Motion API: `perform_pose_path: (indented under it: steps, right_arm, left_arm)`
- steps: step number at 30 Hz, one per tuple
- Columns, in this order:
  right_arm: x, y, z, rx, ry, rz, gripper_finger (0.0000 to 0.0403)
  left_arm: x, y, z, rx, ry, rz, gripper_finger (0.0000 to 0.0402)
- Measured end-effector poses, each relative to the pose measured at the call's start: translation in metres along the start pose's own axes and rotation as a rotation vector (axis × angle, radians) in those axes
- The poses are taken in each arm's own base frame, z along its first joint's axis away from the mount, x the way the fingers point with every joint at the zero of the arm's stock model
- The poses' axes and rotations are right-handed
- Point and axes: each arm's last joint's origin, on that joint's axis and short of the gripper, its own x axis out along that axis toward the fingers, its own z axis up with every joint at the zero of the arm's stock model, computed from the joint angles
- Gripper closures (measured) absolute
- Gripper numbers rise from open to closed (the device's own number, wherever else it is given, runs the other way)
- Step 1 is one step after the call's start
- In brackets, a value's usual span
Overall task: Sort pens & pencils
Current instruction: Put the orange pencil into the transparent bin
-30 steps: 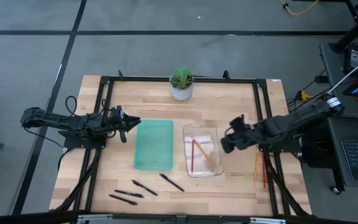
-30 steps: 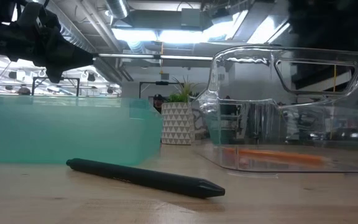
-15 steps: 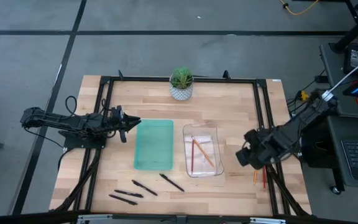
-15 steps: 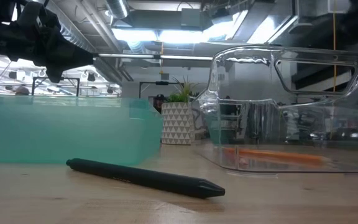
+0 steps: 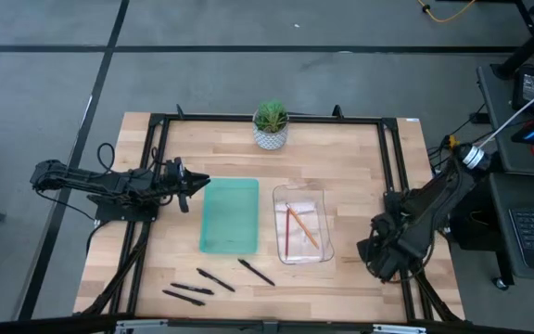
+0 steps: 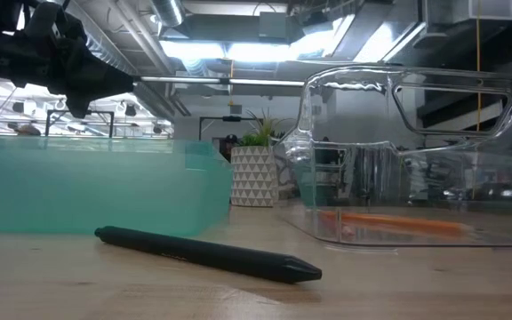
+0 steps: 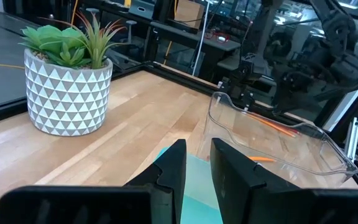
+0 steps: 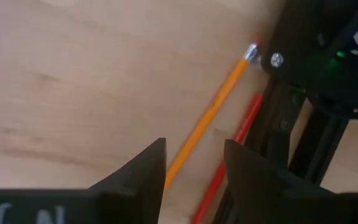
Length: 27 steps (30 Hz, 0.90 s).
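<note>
My left gripper (image 5: 196, 183) waits at the teal tray's (image 5: 229, 215) left edge, fingers slightly apart, holding nothing. Four pens (image 5: 216, 280) lie along the desk's (image 5: 341, 158) front edge, below that tray. The clear tray (image 5: 302, 224) holds two pencils (image 5: 303, 228). My right gripper (image 8: 194, 163) hangs at the desk's right edge, fingers spread and empty, over an orange pencil (image 8: 213, 107) and a red one (image 8: 238, 134).

Bright ceiling lights glare in low view; right wrist view blurred.
</note>
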Motion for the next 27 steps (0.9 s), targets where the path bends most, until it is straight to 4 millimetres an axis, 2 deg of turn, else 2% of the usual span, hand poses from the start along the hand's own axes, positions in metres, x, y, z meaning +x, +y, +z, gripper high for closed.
perform_pose_path:
  steps: [4,8,15,21,27]
  right_arm:
    - [0.02,0.006,-0.004,0.009,0.03,-0.061,0.024]
    - [0.041,0.009,-0.004,0.016,0.076,-0.023,0.024]
    - [0.05,0.006,0.0,0.039,0.12,-0.054,0.024]
    - [0.063,0.006,0.0,0.049,0.164,-0.009,0.0241]
    - [0.055,0.012,0.003,0.023,0.142,-0.001,0.0241]
  left_arm:
    - [0.0,0.0,0.0,0.0,0.0,0.0,0.0333]
    - [0.0,0.0,0.0,0.0,-0.001,0.0,0.0333]
    - [0.0,0.0,0.0,0.001,-0.001,-0.001,0.0333]
    - [0.0,0.0,0.0,0.002,-0.001,0.0,0.0333]
    - [0.0,0.0,0.0,0.002,-0.001,0.0,0.0333]
